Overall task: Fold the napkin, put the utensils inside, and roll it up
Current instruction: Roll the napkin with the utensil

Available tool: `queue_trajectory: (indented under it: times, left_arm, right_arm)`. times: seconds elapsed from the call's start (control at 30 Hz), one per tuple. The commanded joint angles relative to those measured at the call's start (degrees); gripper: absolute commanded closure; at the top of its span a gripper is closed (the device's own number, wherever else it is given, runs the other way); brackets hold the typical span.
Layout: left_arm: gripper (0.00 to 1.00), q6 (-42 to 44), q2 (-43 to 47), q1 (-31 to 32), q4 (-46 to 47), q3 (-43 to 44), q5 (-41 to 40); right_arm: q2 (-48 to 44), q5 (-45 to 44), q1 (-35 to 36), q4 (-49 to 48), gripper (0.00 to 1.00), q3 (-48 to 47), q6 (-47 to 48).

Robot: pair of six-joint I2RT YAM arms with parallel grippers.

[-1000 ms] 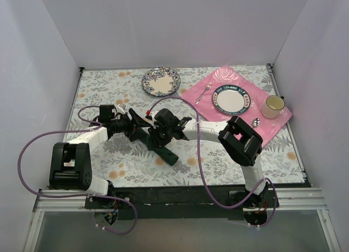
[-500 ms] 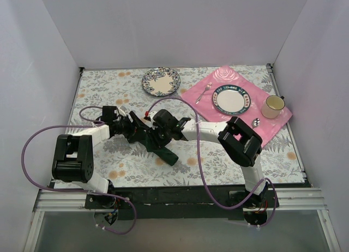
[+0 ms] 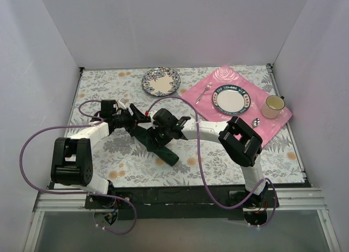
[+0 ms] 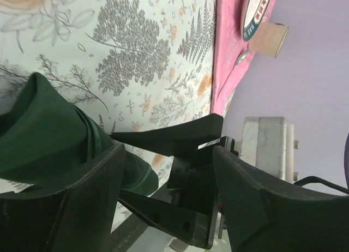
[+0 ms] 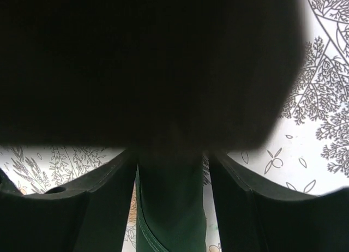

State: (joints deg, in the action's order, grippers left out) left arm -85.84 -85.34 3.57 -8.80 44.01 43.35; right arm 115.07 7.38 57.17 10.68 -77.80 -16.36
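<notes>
Lying near the middle of the floral table (image 3: 229, 154), the rolled napkin (image 3: 166, 154) fills the right gripper's (image 3: 155, 138) jaws, which are opening around it, while the left gripper (image 3: 140, 117) sits just beside its far end, jaws wide and empty.

The napkin (image 5: 172, 222) fills the gap between the right tool's (image 5: 172, 162) fingers (image 5: 98, 208) above leaf-printed tabletop (image 5: 322, 126).

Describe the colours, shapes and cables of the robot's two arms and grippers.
The left arm and right arm have white links joined by boxy black joint housings. A purple cable loops along each. The left gripper and right gripper are black, with two wedge-shaped fingers.
</notes>
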Motion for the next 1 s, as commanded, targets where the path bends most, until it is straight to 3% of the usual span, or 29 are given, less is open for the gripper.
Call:
queue_trajectory:
  times: [0.0,0.23,0.67,0.77,0.9,0.97]
  left_arm:
    - [0.35,-4.59,0.26,2.84,5.97,-3.39,5.42]
    - [0.35,-6.71,-1.23,5.92,10.38,-6.48,5.25]
    - [0.35,0.23,0.44,5.83,1.86,-7.01,0.42]
    - [0.35,0.85,0.53,5.83,1.24,-6.66,-0.2]
    - [0.34,0.77,-0.53,5.83,1.33,-6.48,0.15]
    - [0.34,0.68,-0.53,5.83,1.5,-6.31,0.24]
  right_arm:
    - [-2.91,0.18,0.49,1.19,0.36,-1.04,0.63]
    - [-2.92,0.62,0.49,1.36,0.36,-1.21,0.89]
    - [-14.07,3.43,-0.04,1.02,0.27,5.19,0.72]
    - [-13.91,7.91,-0.21,-2.14,0.34,7.65,0.8]
    - [-11.89,12.21,-0.91,-5.66,0.54,10.81,0.54]
    - [-11.62,12.84,-1.09,-6.72,0.58,12.14,0.19]
